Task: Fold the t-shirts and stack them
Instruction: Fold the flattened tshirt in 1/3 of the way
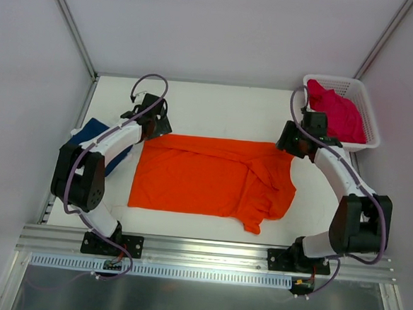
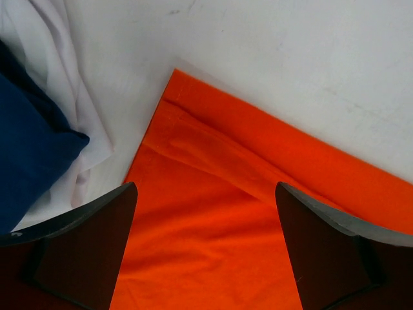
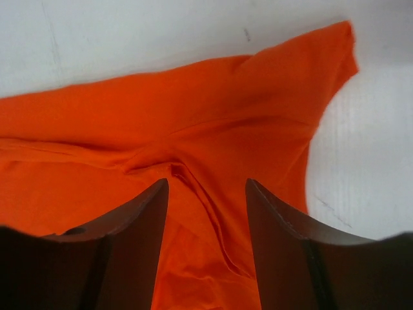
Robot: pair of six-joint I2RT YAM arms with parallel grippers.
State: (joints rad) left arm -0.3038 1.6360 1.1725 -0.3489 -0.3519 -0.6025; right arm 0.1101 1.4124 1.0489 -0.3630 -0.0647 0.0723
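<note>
Here's how it looks right now. The bright orange cloth t-shirt [image 1: 205, 176] is laid out flat in the middle of the white table [image 1: 217, 99], long side running left to right. Its left part is a pretty tidy rectangle. The right part is messier, with creased layers lying over each other and one flap poking out toward the near edge.

The left claw [image 1: 155, 126] sits at the shirt's far left corner. From the left wrist camera the claw [image 2: 205, 194] is spread wide, with nothing between the fingers [image 2: 97, 245]. You just see the orange corner and a folded-over band along its edge below it.

The right claw [image 1: 290, 143] is over the far right corner. In the right wrist view the claw [image 3: 205, 190] is parted too, but with a clearly narrower gap than the left one. A raised crease of orange cloth runs down between the fingers [image 3: 129, 239], and the pads aren't pinching it as far as I can see.

The navy blue cloth t-shirt [image 1: 104, 144] is at the left edge of the table, partly hidden under the left arm. The left wrist view shows it resting on some wrinkled white cloth [image 2: 77, 97], just beside the orange shirt but not touching it.

The magenta pink cloth t-shirt [image 1: 337, 111] is bunched up in the white plastic mesh basket [image 1: 369, 117] at the far right corner.
</note>
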